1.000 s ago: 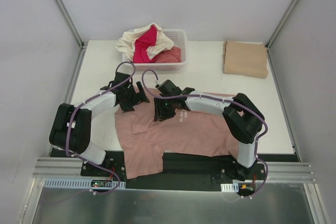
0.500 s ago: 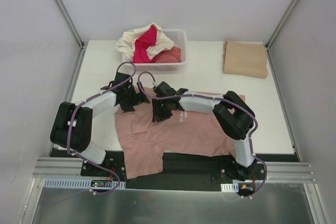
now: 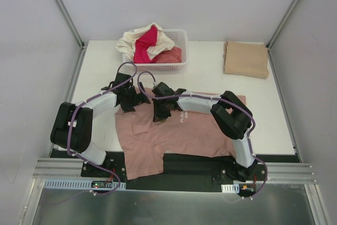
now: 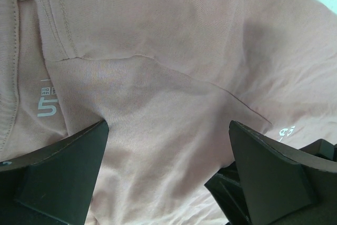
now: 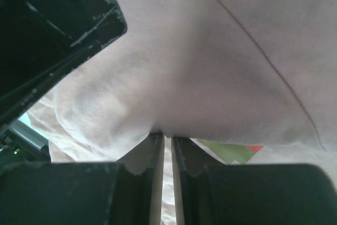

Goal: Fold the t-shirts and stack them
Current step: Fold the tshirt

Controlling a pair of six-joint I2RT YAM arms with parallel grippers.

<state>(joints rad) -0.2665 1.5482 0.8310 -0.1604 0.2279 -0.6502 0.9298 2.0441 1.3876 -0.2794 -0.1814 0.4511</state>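
Right gripper (image 5: 164,139) pinches a thin fold of pink tee (image 3: 195,130); left gripper (image 4: 168,130) gapes open, holding nothing. Lifting one-sided could slip or bunch it.

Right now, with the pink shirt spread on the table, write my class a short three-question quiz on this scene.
1. True or false: the tan t-shirt lies folded at the far right corner of the table.
2. The right gripper is: A) open above the table; B) shut on the pink t-shirt; C) shut on the tan t-shirt.
3. Fill in: the left gripper is ____ over the pink t-shirt.
Key: 1 true; 2 B; 3 open.
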